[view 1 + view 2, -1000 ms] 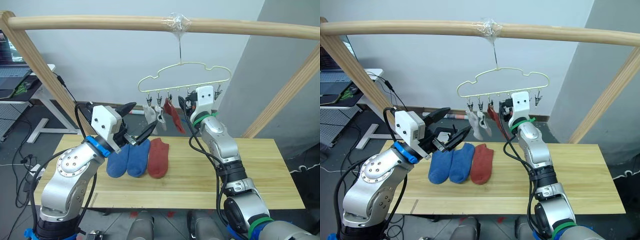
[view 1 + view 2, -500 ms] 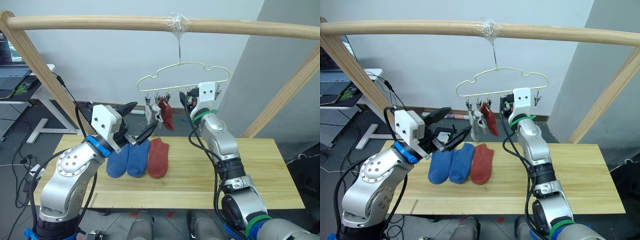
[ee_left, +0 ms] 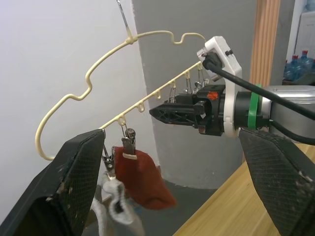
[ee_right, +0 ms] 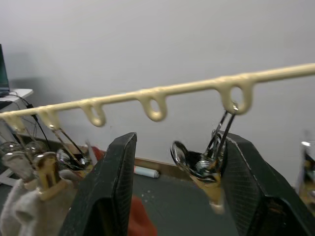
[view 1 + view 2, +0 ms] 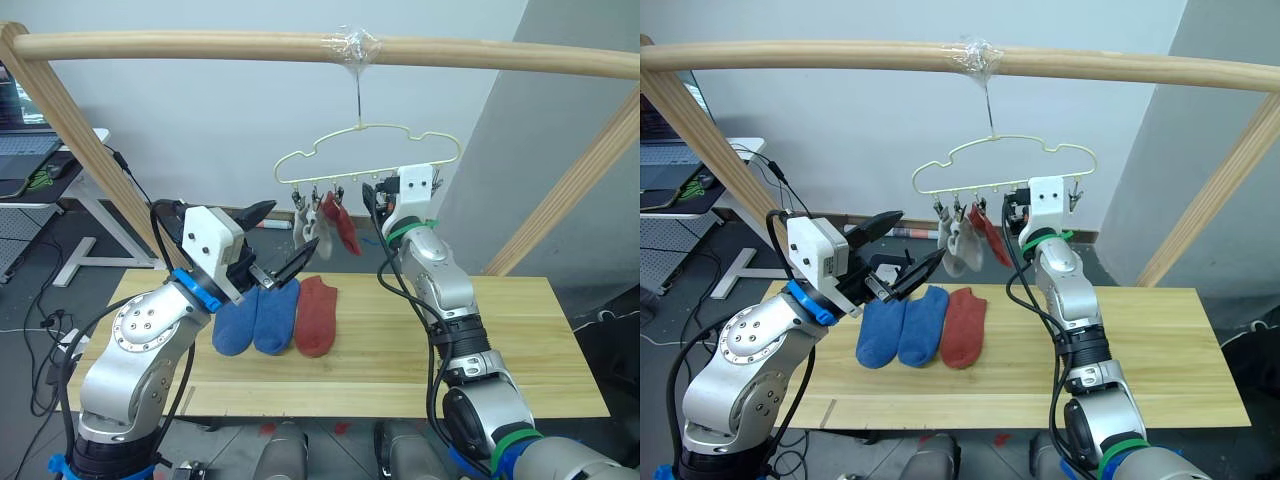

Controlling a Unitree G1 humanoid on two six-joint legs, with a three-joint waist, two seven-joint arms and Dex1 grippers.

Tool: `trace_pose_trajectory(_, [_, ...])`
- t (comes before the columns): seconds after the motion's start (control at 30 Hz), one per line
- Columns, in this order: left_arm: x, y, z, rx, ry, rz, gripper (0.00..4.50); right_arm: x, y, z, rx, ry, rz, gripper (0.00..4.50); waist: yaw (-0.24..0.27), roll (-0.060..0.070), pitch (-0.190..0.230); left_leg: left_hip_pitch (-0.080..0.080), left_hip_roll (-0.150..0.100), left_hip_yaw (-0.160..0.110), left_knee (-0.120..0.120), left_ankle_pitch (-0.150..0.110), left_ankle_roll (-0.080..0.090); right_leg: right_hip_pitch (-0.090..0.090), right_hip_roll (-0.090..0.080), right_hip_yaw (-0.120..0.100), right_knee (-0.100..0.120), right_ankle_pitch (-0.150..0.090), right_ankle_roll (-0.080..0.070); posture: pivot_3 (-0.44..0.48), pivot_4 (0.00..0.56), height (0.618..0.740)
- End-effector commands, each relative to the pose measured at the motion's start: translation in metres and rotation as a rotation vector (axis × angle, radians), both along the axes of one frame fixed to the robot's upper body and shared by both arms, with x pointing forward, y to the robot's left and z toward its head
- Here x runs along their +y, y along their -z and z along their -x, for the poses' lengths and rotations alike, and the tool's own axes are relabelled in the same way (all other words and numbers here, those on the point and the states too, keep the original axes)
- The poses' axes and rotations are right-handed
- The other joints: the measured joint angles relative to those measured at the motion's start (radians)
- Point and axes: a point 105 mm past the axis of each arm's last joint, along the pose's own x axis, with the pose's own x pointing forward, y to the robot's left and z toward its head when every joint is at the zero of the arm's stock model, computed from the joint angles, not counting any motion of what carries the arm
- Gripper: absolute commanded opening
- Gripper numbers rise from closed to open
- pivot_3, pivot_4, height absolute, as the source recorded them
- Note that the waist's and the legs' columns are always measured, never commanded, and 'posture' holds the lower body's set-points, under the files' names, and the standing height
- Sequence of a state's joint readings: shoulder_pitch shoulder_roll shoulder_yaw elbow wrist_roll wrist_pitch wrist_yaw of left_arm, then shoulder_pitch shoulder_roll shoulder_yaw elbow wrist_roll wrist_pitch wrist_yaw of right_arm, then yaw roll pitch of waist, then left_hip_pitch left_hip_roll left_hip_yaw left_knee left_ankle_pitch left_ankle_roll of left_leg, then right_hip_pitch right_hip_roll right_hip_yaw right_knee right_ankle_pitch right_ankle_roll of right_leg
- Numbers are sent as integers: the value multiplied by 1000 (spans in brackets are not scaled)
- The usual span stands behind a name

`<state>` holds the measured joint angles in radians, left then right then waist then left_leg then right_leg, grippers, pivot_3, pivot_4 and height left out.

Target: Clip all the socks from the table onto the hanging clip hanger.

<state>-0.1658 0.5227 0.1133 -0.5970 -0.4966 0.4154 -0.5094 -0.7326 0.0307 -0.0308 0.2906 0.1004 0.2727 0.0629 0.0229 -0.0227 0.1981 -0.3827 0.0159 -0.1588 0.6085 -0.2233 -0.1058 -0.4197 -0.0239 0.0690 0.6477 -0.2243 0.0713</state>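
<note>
The rust red sock (image 5: 343, 225) on the clip hanger (image 5: 368, 152) now hangs free from its clip, long and slanted, its toe toward the right gripper; 1 second ago it dangled long and straight right beside the right gripper (image 5: 374, 203), which has since drawn back slightly from it and sits level with the row of clips. The hanger itself has rocked a touch since then.

Counting the socks: 3 are up on the hanger, 2 light grey ones (image 5: 310, 226) clipped side by side and the 1 rust red one next to them, all between the 2 grippers. 3 lie on the table (image 5: 520, 340) below and just in front of the left gripper (image 5: 283, 240): 2 blue socks (image 5: 257, 317) touching each other and 1 rust red sock (image 5: 317, 315) just beside them.

The right gripper's fingers (image 4: 110, 191) stand apart, empty, with a bare silver clip (image 4: 209, 160) dangling between them in the right wrist view. The left gripper's fingers (image 3: 74, 182) are spread wide, holding nothing, pointing up at the hanger from near the grey socks.

Behind, the hanger's hook hangs from a round wooden pole (image 5: 200, 45), taped at the joint.
</note>
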Motion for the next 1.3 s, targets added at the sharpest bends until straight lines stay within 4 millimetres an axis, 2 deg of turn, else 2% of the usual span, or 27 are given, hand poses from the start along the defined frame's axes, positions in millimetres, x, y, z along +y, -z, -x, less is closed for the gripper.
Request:
trace_pose_trajectory(0.03, [-4, -9, 7, -42, 10, 10, 4500, 0, -18, -1, -53, 12, -14, 2530, 0, 0, 0, 0, 0, 0, 0, 0, 0, 0, 0, 0, 0, 0, 0, 207, 132, 740])
trace_pose_trajectory(0.53, [-6, -14, 6, -51, 13, 21, 4500, 3, -21, -5, -54, 17, -17, 2530, 0, 0, 0, 0, 0, 0, 0, 0, 0, 0, 0, 0, 0, 0, 0, 206, 140, 740])
trace_pose_trajectory(0.97, [-9, -15, 8, -59, 23, 21, 4500, 5, -19, -2, -57, 9, -10, 2530, 0, 0, 0, 0, 0, 0, 0, 0, 0, 0, 0, 0, 0, 0, 0, 217, 111, 740])
trace_pose_trajectory(1.07, [-10, -15, 9, -60, 26, 22, 4500, 4, -18, -1, -55, 15, -5, 1918, 0, 0, 0, 0, 0, 0, 0, 0, 0, 0, 0, 0, 0, 0, 0, 218, 107, 740])
trace_pose_trajectory(1.17, [-11, -14, 12, -58, 34, 24, 4500, 2, -17, 0, -56, 18, -3, 836, 0, 0, -1, 0, 0, 0, 0, 0, 0, 0, 0, 0, 0, 0, 0, 218, 101, 740])
trace_pose_trajectory(1.23, [-12, -14, 13, -55, 37, 25, 4500, 1, -17, 1, -57, 17, 0, 302, 0, 0, -1, 0, 0, 0, 0, 0, 0, 0, 0, 0, 0, 0, 0, 218, 98, 740])
trace_pose_trajectory(1.3, [-13, -13, 15, -53, 39, 27, 4500, 0, -16, 2, -58, 15, 2, 28, 0, 0, -1, 0, 0, 0, 0, 0, 0, 0, 0, 0, 0, 0, 0, 220, 93, 740])
